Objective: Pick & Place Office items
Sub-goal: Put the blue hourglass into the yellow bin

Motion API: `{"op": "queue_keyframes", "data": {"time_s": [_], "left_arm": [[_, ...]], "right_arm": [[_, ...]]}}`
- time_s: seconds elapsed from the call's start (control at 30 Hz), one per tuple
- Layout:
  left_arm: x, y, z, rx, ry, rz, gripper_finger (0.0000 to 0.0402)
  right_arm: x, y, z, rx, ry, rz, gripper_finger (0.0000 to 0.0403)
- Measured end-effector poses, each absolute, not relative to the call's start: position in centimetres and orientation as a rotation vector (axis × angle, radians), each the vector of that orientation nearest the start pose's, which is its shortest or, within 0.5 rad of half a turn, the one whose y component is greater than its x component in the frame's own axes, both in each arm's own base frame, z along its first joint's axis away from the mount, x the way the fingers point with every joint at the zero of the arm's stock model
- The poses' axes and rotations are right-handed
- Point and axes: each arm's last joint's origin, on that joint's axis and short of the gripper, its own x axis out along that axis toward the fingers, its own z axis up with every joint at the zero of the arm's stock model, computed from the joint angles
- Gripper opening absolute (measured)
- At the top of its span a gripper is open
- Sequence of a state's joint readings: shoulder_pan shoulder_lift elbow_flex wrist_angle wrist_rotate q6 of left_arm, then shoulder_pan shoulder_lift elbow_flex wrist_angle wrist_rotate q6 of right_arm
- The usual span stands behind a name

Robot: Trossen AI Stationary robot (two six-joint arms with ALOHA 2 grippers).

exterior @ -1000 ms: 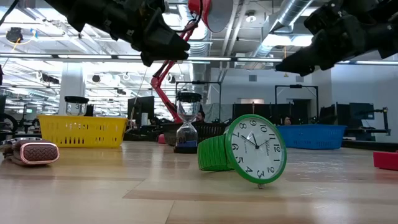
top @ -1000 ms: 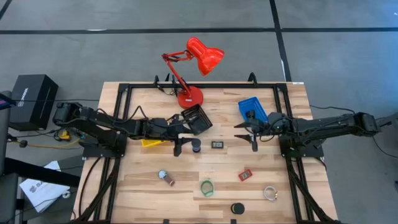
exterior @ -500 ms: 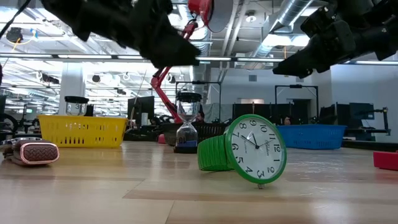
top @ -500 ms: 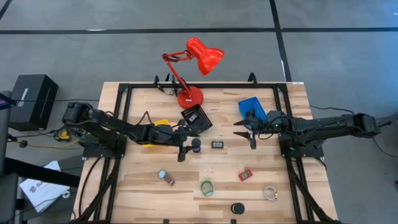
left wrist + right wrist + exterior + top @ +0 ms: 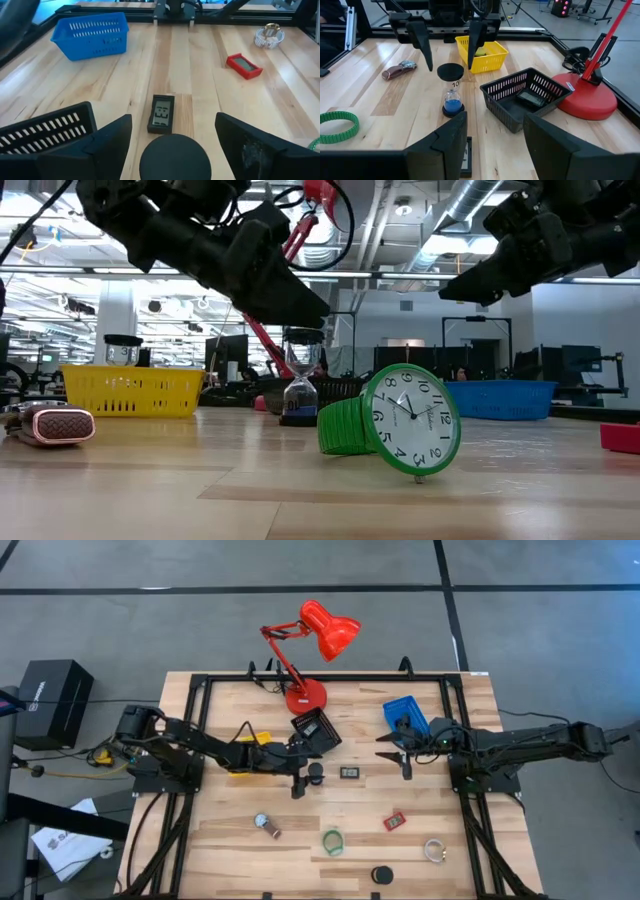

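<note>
Hourglass [image 5: 452, 92] seems to be the pick of the moment. It's standing upright on the table [image 5: 330, 805], just beside the black mesh tray [image 5: 506, 114] and near the little black digital clock [image 5: 161, 113].

The left gripper [image 5: 449, 62] is right over it with its fingers spread wide, one on each side of the round black cap. From the far arm's camera the fingertips look level with the cap or a touch above it, not touching it, so nothing is held as far as I can see.

The right gripper [image 5: 393, 757] hangs over the table next to the blue tray [image 5: 405, 717], jaws partly apart and empty. My guess is it's just waiting.

So I'd call this the line-up for a grab, with the sorting far from done. A red clock [image 5: 394, 821], a green watch [image 5: 332, 840] and a few other bits are lying loose on the near half of the table.

For the next move, I think the left arm needs to come down a little so the pads are on the cap or the narrow body. Then it squeezes evenly and lifts straight up. That timer is tall and skinny with a small base, so if one finger lands first it'll probably tip over. After that it's a short carry to a tray. Black is closest and the yellow one [image 5: 485, 62] is off to the left, but I can't tell which it's meant for.
</note>
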State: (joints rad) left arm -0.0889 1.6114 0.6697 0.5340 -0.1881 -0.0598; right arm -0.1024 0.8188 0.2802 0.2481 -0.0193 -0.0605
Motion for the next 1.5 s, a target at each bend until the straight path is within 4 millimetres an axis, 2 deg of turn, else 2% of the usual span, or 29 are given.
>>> {"op": "queue_keyframes", "data": {"time_s": [0.6, 0.87, 1.3, 1.5], "left_arm": [[30.9, -2.2, 16.1, -0.028, 0.455, 0.081, 0.0282], [31.0, -2.1, 15.0, -0.02, 0.506, 0.087, 0.0282], [31.1, -1.8, 15.2, -0.019, 0.496, 0.095, 0.0282], [31.1, -1.8, 15.2, -0.019, 0.496, 0.095, 0.0257]], "right_arm": [[17.3, -1.7, 19.4, -0.042, 0.293, -0.074, 0.0182], [17.2, -1.7, 19.4, -0.042, 0.296, -0.074, 0.0182], [17.2, -1.7, 19.4, -0.042, 0.299, -0.074, 0.0182], [17.2, -1.7, 19.4, -0.042, 0.299, -0.074, 0.0182]]}}
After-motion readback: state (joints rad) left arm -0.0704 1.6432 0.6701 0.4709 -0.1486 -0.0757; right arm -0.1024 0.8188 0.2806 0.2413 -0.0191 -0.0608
